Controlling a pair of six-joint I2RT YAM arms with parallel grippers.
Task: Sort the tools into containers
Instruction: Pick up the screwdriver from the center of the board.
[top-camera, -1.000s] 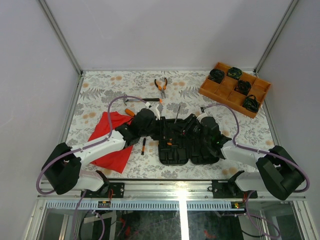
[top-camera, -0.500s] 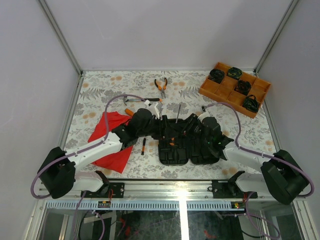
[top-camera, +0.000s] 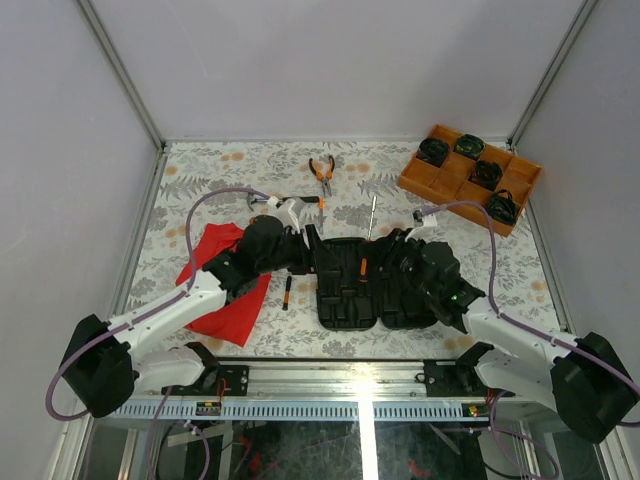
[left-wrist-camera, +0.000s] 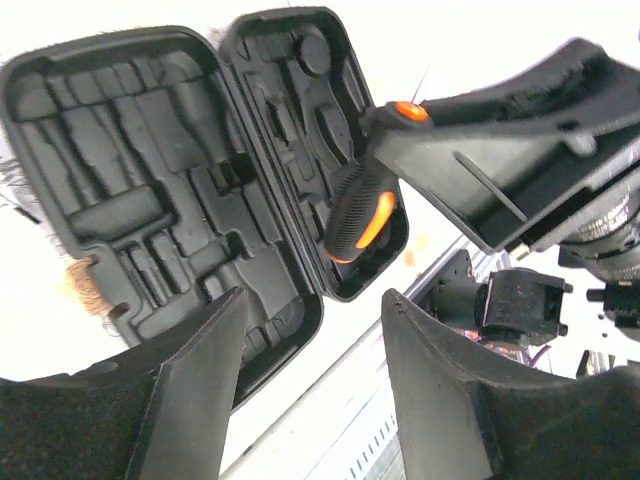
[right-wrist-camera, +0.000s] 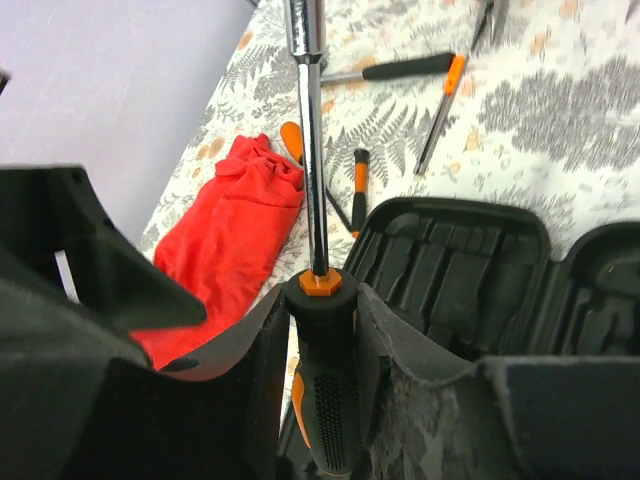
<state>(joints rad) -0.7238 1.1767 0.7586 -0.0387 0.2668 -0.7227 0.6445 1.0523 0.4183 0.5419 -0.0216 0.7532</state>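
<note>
1. The right claw (right-wrist-camera: 320, 335) grips a screwdriver (right-wrist-camera: 311, 150) by its black-and-orange handle, shaft sticking straight out ahead.
2. The left claw (left-wrist-camera: 312, 330) stands wide and empty; the open tool case (left-wrist-camera: 150, 190) lies just beyond it.

a table covered in a pale cloth printed with grey ferns and peach flowers (top-camera: 200, 165) fills the bottom of a booth. plain matte lilac-grey panels form the back wall (top-camera: 330, 60), left wall (top-camera: 60, 150) and right wall (top-camera: 600, 130), meeting at slanting aluminium corner posts (top-camera: 118, 70). a silver metal rail (top-camera: 300, 372) edges the near side, with a bright glare (top-camera: 360, 372) on it.
</note>
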